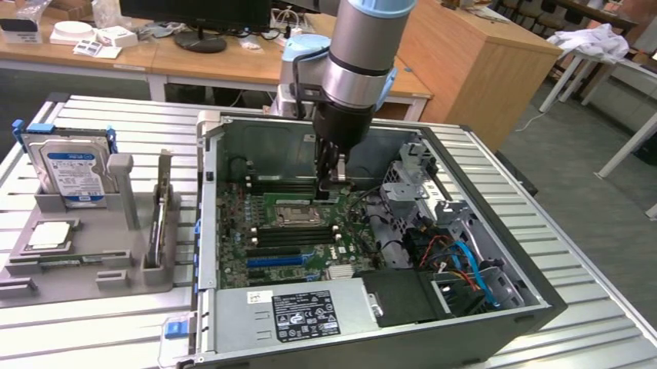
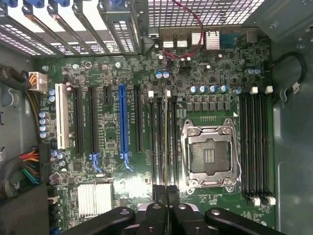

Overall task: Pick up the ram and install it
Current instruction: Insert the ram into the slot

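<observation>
Green motherboard below, and the tool is clamped shut on the ram, a green broadside strip at the centre of the exterior frame. Its long axis runs parallel to the memory slots, just beside the processor socket. Drive cage and cables crowd the right. Hard drive stands far left on the table.
</observation>
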`<act>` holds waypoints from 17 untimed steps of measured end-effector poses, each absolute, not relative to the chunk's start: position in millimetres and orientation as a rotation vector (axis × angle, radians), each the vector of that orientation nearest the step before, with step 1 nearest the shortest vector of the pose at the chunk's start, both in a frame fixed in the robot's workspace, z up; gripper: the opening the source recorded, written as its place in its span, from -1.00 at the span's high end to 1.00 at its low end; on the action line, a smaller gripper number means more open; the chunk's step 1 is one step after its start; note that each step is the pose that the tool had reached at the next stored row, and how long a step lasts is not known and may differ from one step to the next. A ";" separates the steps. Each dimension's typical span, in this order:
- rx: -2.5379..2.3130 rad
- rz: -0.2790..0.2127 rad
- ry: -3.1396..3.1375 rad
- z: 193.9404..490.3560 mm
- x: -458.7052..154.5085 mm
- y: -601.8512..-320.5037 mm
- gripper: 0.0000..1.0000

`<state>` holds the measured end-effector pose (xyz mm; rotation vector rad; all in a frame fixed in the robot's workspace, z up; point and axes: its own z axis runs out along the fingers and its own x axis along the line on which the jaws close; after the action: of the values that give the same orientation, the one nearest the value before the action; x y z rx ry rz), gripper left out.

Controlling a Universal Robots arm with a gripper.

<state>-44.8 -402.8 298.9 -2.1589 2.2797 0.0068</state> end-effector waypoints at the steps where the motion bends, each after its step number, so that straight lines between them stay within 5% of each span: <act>1: -2.159 0.007 2.280 297.6 -44.8 -402.7 0.76; 17: -2.159 0.007 2.280 291.0 -44.8 -402.8 0.76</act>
<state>-44.8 -402.8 291.0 -2.1590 2.2798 0.0067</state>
